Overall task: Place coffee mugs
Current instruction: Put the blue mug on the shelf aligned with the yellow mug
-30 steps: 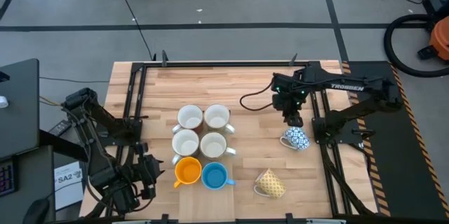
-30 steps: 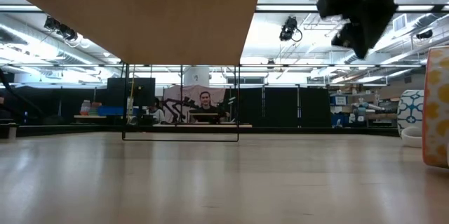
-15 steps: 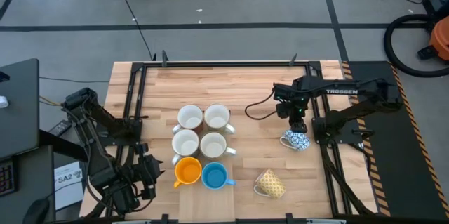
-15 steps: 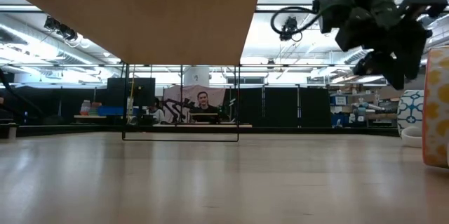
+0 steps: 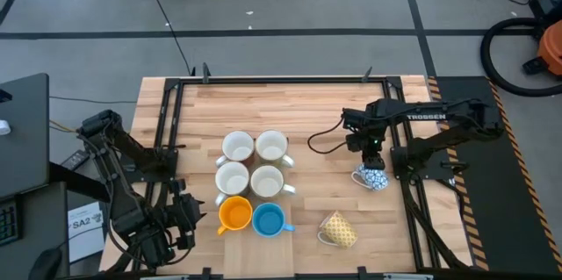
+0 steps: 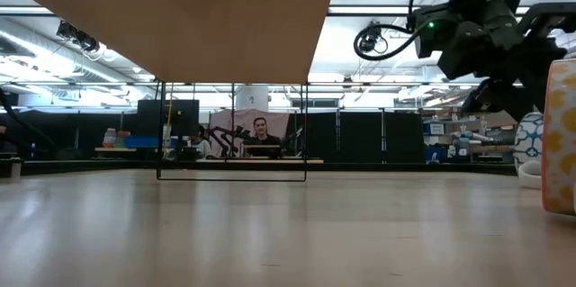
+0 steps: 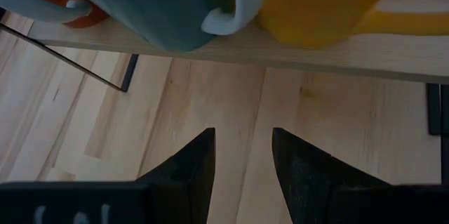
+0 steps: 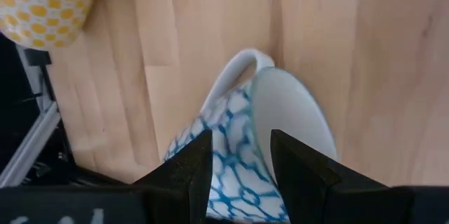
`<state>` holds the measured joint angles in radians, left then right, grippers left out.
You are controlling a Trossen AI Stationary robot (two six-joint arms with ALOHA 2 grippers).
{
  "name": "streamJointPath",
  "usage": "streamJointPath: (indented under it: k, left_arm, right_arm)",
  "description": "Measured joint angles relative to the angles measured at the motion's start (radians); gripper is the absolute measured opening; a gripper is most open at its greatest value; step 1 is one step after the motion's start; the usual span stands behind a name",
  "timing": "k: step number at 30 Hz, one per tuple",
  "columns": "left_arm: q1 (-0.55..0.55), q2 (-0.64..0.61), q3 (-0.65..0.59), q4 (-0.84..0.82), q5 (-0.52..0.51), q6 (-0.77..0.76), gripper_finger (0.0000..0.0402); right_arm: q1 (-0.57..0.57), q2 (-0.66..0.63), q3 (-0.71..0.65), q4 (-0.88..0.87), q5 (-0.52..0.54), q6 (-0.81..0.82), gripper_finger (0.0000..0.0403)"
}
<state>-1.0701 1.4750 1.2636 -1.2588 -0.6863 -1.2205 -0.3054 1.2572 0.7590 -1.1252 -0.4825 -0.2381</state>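
Blue-and-white mug [image 5: 371,176]: on its side at the bench's [image 5: 307,109] right edge, long axis level, handle toward the middle. Right hand [image 5: 370,154]: directly above it, fingers spread, empty; arm lettered "TROSSEN". Left hand [image 7: 242,155]: spread, empty, above the bench, just left of the orange mug.

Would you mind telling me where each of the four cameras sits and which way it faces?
High: overhead, straight down on table, both arms.
Low: table-top height, level toward the room; right arm enters above.
Left wrist: past the left gripper to the table top and the raised board with mugs.
Right wrist: past the right gripper down onto the blue-and-white mug.
Shared: that mug appears in high and right wrist.
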Motion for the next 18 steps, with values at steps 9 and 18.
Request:
streamJointPath:
  k: [9, 18]
  left_arm:
    - [0.000, 0.000, 0.000, 0.000, 0.000, 0.000, 0.0149]
    - [0.000, 0.000, 0.000, 0.010, 0.000, 0.000, 0.0149]
  right_arm:
    - [0.000, 0.000, 0.002, 0.011, -0.016, 0.103, 0.0149]
    - [0.010, 0.000, 0.002, 0.010, -0.002, 0.131, 0.0149]
